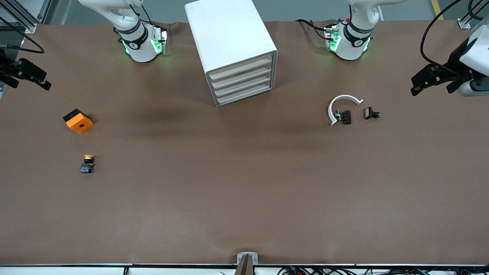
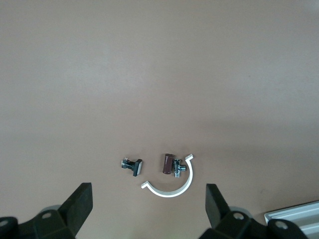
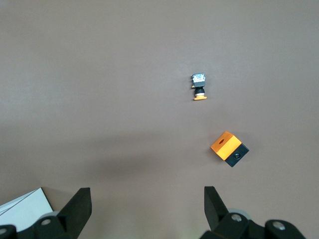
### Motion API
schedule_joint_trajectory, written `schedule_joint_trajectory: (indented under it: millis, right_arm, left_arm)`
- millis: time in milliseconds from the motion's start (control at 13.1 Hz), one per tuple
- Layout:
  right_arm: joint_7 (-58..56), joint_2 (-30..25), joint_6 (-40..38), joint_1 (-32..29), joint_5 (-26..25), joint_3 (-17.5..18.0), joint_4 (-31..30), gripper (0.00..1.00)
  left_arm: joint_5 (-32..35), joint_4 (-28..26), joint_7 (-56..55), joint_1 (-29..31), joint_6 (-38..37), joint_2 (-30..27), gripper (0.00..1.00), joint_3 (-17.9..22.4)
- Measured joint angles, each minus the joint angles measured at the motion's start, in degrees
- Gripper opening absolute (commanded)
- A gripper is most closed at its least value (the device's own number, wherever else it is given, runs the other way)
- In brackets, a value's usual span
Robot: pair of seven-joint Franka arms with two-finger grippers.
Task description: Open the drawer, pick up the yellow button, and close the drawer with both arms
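Both arms wait at surface ends. Left gripper (image 2: 147,209) apart, idle. Right gripper (image 3: 147,206) apart; button (image 3: 199,86) ahead on surface, already out. Drawers (image 1: 242,82) shut.

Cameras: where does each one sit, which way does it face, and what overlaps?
Front: high, facing both arm bases, table and drawer cabinet; left gripper and right gripper wait open at the edges.
Left wrist: looks down past its open fingers at white ring.
Right wrist: down past fingers at button, orange block.
Shared: front shows ring, button, block.
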Motion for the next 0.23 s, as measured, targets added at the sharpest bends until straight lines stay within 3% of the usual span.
schedule_joint_trajectory:
  millis: [229]
  right_arm:
    - [0.0,0.0,0.1,0.0,0.0,0.0,0.0,1.0]
  left_arm:
    - [0.1,0.0,0.0,0.0,0.0,0.0,1.0,0.0]
